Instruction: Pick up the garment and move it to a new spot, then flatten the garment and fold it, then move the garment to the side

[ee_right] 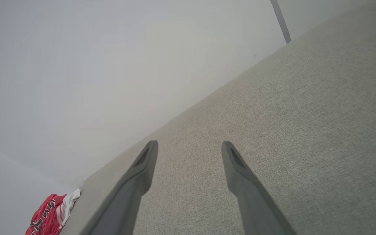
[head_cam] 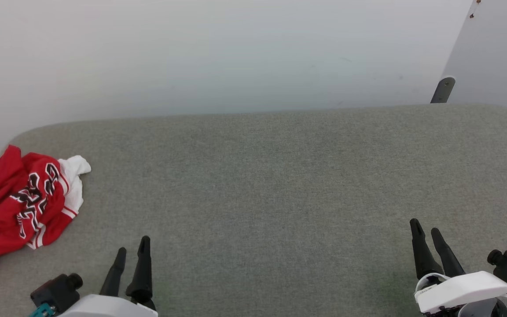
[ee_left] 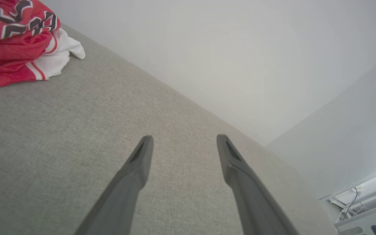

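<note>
Left gripper [head_cam: 133,245] is nearest, at 7 o'clock in the head view. Its dark fingers are spread wide with nothing between them, tips over plain cloth. Right gripper [head_cam: 425,226] at 5 o'clock looks the same: fingers parted, empty. Both point toward 12 o'clock and sit well apart from each other. This reads as a rest pose, with the arms parked at the near edge so the working area is unobstructed.

Grey fabric-covered table [head_cam: 253,176] runs back to the wall. Judgement: its open middle is the likely spot for laying out and flattening.

Garment [head_cam: 20,207] lies at 9 o'clock, by the table's left rounded corner, partly cut off by the frame edge.
- Crumpled in a heap: red body, black white-outlined lettering twisted.
- A white sleeve with striped trim pokes out toward 1 o'clock of the heap.
- Near the left gripper but not touching it; well apart from the right.
- The left arm is the obvious choice for the first pick.

Status: first step not yet begun. The heap is folded on itself, so one pinch may lift several layers and tangle on spreading.

Farthest: pale wall [head_cam: 192,53], with a dark bracket [head_cam: 442,90] at 1 o'clock.
</note>
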